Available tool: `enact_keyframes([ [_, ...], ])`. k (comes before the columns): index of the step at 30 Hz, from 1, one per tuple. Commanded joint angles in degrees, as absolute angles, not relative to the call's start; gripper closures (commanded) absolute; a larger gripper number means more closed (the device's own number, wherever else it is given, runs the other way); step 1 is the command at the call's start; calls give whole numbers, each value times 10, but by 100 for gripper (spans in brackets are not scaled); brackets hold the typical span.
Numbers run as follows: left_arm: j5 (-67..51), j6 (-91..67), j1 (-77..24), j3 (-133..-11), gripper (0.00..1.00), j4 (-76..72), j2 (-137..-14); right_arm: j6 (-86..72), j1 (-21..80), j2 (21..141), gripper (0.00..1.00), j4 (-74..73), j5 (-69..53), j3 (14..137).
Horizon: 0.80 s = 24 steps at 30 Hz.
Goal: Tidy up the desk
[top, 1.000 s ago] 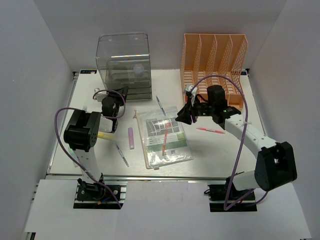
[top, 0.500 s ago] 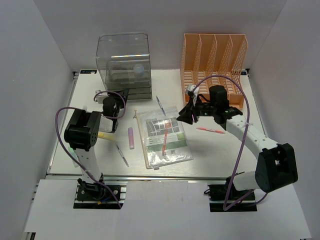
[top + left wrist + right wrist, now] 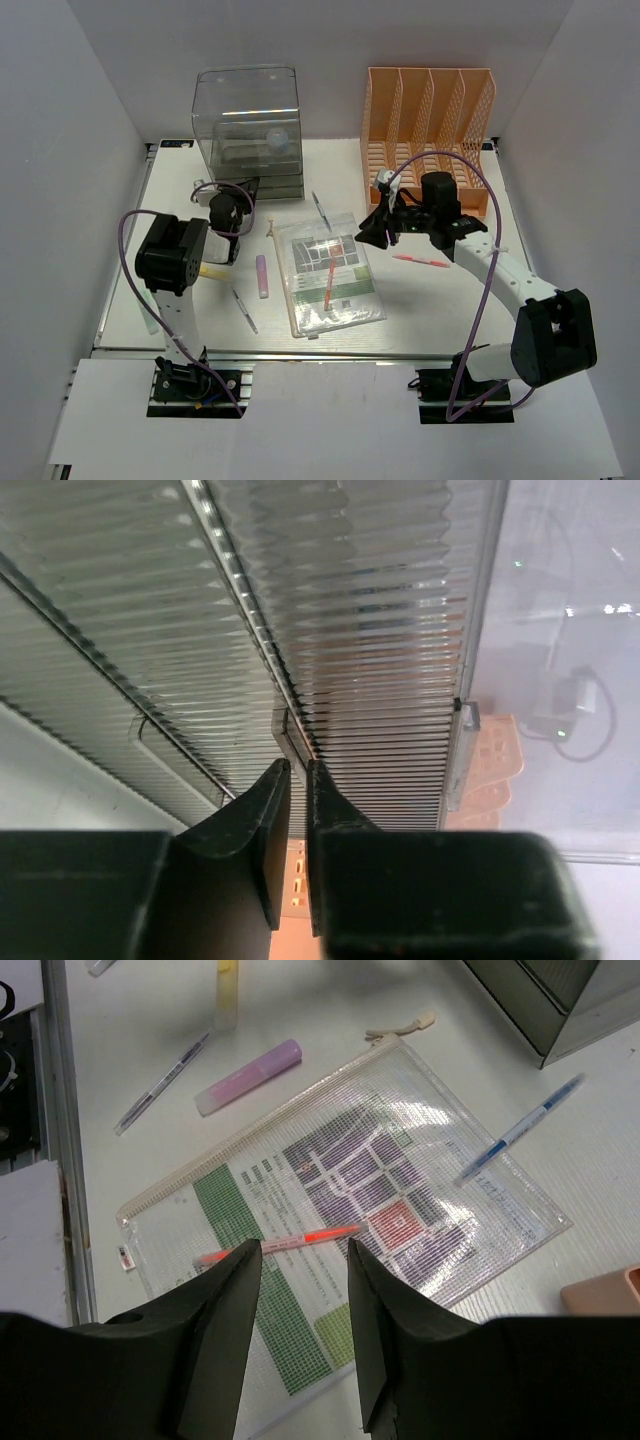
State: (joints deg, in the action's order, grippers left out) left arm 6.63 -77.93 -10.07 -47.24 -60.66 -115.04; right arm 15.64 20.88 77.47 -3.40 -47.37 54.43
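Note:
The white desk [image 3: 440, 300] holds a clear zip pouch [image 3: 330, 270] with a printed sheet inside and a red pen [image 3: 328, 285] lying on it. My right gripper [image 3: 375, 228] hovers open above the pouch [image 3: 340, 1190]. The red pen [image 3: 300, 1243] lies below and between its fingertips, untouched. My left gripper [image 3: 226, 205] is at the front of the clear drawer box [image 3: 248, 130]. In the left wrist view my left gripper [image 3: 298, 765] is shut, with a thin gap, on the small handle tab [image 3: 284, 725] of a ribbed drawer.
Loose on the desk are a purple highlighter [image 3: 262, 276], a yellow highlighter [image 3: 210, 270], a thin pen [image 3: 244, 310], a blue pen [image 3: 320, 208] and a pink pen [image 3: 420, 261]. The orange file rack [image 3: 430, 130] stands at the back right.
My left gripper has shifted a little toward the drawer box. My right gripper has drifted slightly right and back, still open above the pouch.

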Motion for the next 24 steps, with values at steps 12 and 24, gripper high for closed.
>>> enact_keyframes([
  [12,72,-803,-103,-434,100,-681,-1155,171,202,757,54,-18,-496,533],
  [24,58,-805,-103,-318,100,-728,-1100,171,201,759,49,-19,-497,531],
])
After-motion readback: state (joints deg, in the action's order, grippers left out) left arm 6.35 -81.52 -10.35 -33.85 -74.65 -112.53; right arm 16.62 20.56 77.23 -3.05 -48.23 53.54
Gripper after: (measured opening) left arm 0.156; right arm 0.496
